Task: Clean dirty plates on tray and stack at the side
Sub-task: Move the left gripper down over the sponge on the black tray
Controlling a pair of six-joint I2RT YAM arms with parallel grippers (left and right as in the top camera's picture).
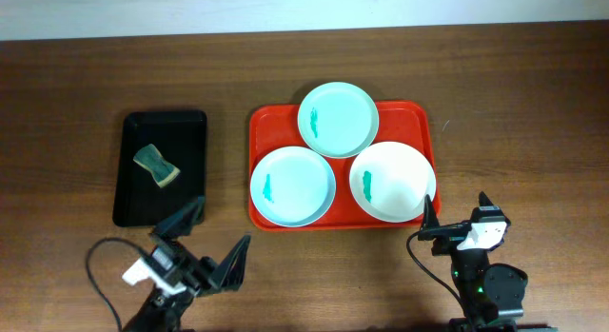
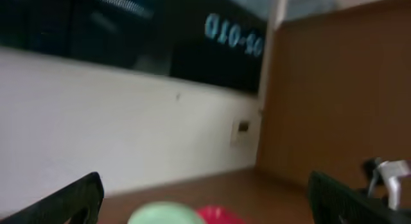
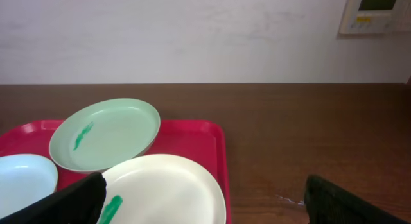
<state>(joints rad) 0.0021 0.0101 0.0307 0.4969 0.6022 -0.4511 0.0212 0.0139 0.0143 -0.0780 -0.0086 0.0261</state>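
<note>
Three round pale plates (image 1: pixel 293 185) are lying on the red rectangular plastic tray (image 1: pixel 269 126); at the frame's bottom, left gripper (image 1: pixel 225 220) and right gripper (image 1: pixel 457 202) are gaping wide.

We see a dark brown wood-grain desk (image 1: pixel 76 75) running the full width of the overhead view. Two trays lie flat on it, side by side with bare wood between them: a large red tray (image 1: pixel 271 123) with rounded corners near the middle, and to its left a smaller, narrower black tray (image 1: pixel 138 204). In the right wrist view the desk reaches back to a white wall (image 3: pixel 192 38).
</note>
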